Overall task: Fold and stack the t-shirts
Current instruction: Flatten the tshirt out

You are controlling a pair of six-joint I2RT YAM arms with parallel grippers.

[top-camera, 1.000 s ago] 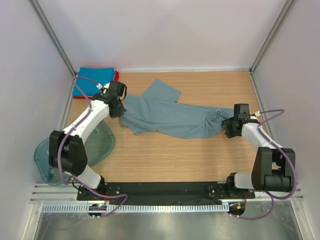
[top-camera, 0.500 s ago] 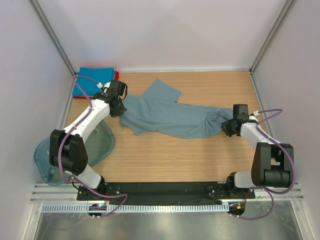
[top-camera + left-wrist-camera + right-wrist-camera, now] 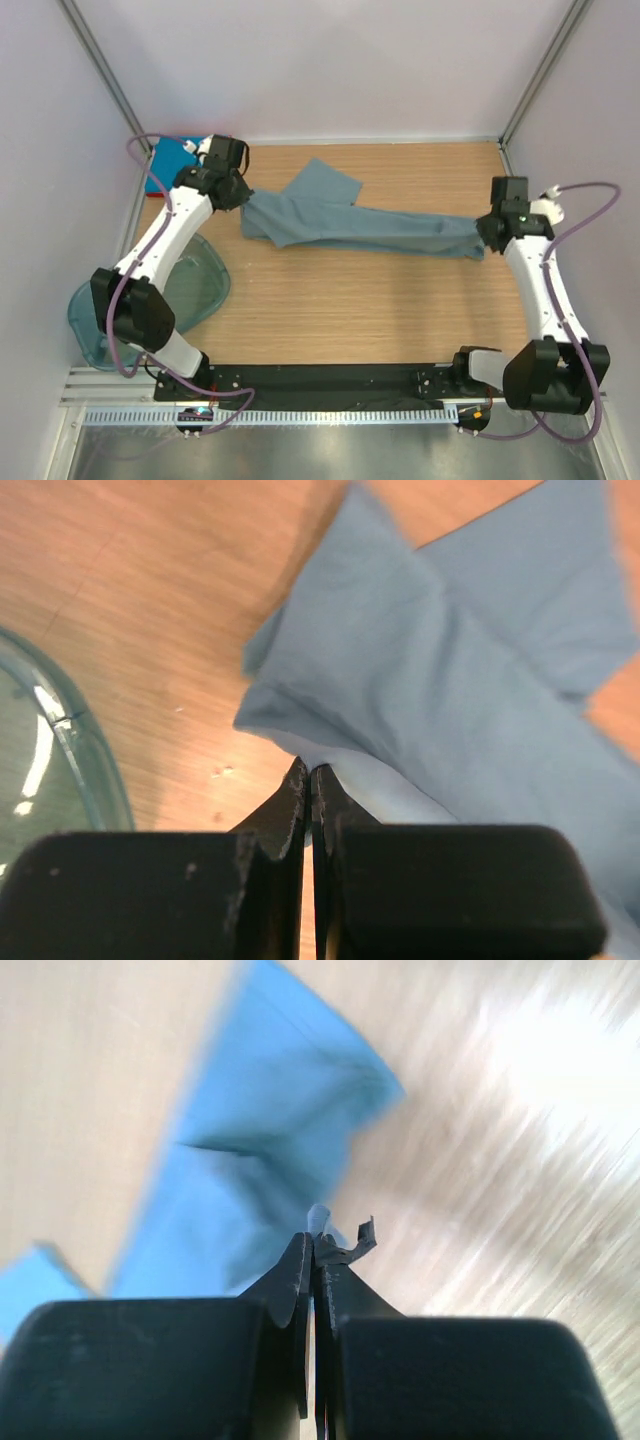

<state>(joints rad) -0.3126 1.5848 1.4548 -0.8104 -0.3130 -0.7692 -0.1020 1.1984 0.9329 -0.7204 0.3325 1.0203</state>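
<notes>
Across the middle of the top view, a dusty grey-blue t-shirt point(image 3: 350, 225) lies on the wooden counter point(image 3: 350, 310). It is pulled out into a long, wrinkled band running from upper left to right. One sleeve sticks out flat toward the upper centre. The left claw point(image 3: 243, 197) grips the band's left end and the right claw point(image 3: 484, 238) grips its right end, both closed tight on the cloth. At the upper left corner, a bright blue t-shirt point(image 3: 163, 172) sits folded, partly hidden behind the left arm. A translucent teal tub point(image 3: 195, 285) rests at the lower left, apart from the grey-blue cloth.

The left wrist view shows what the top view does not. Its fingers point(image 3: 295, 800) press together with a layered fold of cloth caught at their tips, and the tub's curved rim shows at the left edge. The right wrist view is smeared and blurred. Its cloth looks brighter blue, and a small pale scrap at the fingertips point(image 3: 300, 1260) is too blurred to read.
</notes>
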